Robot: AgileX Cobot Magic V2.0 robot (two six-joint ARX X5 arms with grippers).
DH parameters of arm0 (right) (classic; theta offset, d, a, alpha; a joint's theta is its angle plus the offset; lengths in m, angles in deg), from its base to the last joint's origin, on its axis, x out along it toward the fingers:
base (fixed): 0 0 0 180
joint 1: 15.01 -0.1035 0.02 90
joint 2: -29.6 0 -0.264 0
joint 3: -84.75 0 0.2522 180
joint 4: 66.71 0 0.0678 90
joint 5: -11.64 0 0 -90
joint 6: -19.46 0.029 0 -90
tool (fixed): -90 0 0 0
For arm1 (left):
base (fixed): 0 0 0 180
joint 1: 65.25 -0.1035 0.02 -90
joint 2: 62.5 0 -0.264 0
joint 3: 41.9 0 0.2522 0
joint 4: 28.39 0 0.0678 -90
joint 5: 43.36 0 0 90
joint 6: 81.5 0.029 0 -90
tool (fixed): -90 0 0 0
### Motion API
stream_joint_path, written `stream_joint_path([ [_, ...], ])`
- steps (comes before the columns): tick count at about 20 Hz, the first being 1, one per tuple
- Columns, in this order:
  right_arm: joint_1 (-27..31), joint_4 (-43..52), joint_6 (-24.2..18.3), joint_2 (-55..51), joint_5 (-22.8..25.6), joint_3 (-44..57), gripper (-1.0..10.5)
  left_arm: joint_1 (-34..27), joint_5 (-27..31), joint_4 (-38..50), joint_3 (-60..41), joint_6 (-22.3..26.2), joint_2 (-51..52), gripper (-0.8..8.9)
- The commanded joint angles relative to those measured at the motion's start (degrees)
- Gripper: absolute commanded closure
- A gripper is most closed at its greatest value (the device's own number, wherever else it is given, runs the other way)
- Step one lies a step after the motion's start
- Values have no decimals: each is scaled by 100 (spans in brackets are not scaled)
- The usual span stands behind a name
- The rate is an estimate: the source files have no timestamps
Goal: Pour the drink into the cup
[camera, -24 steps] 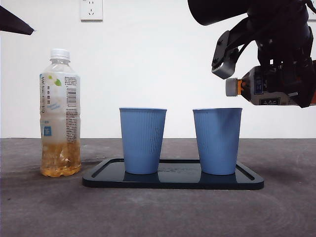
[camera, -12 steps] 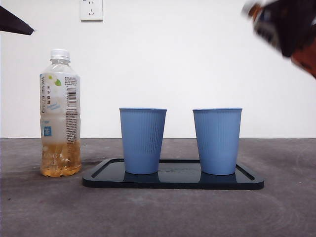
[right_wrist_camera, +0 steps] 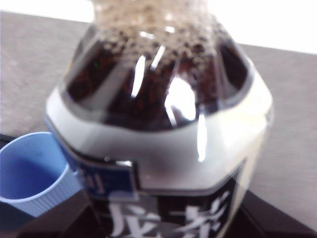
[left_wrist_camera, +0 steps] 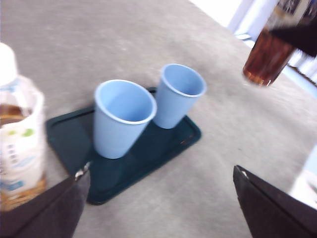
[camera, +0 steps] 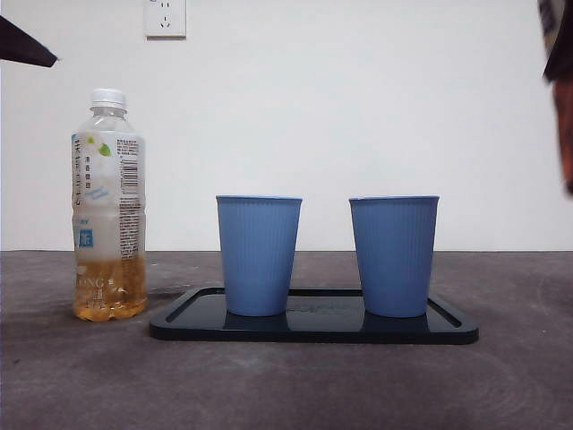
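Your right gripper [right_wrist_camera: 163, 233] jaws clamp the dark tea bottle [right_wrist_camera: 158, 129], raised beyond the tray's [camera: 313, 330] right end; left gripper [left_wrist_camera: 158, 208] gapes; both blue cups [camera: 259, 255] stand on the tray.

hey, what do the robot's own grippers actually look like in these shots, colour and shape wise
Little of them shows. The left gripper appears in its wrist view as two plain black jaws, broad, flat-faced wedges with angled edges and a small silvery fitting on one; no cables or markings are visible. In the front view one arm is only a black pointed tip at a top corner. The right gripper's own shape is hidden.
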Motion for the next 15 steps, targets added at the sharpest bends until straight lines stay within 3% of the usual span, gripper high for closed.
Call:
stream_joint_path([
  [1,-11,1740,581,68,-33,750,728,17,61,44,72,83,-31,349],
  [6,-9,4024,734,839,-17,1958,728,17,61,39,72,61,-33,350],
  [15,-9,6028,549,2638,-181,2048,728,17,61,37,72,61,-33,350],
])
